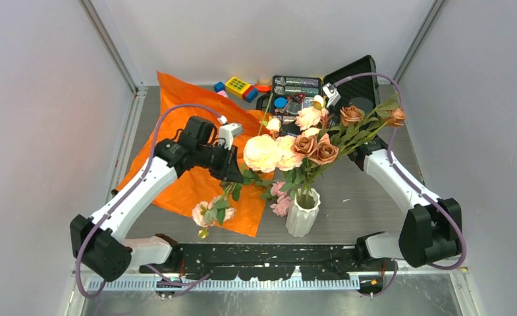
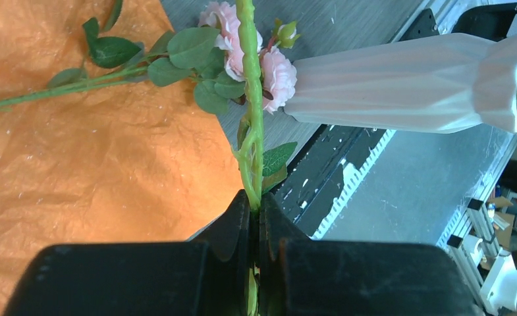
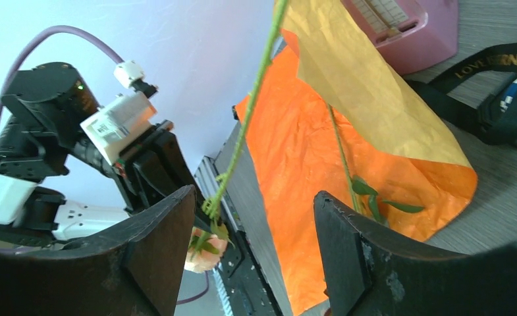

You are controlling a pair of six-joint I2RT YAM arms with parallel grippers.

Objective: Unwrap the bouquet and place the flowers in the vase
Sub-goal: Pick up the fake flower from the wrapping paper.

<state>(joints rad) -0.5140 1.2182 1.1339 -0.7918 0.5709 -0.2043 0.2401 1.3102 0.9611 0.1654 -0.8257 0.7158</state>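
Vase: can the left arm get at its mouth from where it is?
Probably, but tightly: left gripper, shut on a stem, is near the vase; flowers already crowd the mouth.

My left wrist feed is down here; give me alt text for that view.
The left pincer is shut on a green flower stem that runs straight up the frame, crossing in front of small pink roses next to the white vase. Crinkled orange paper fills the left side, with another leafy stem lying on it.
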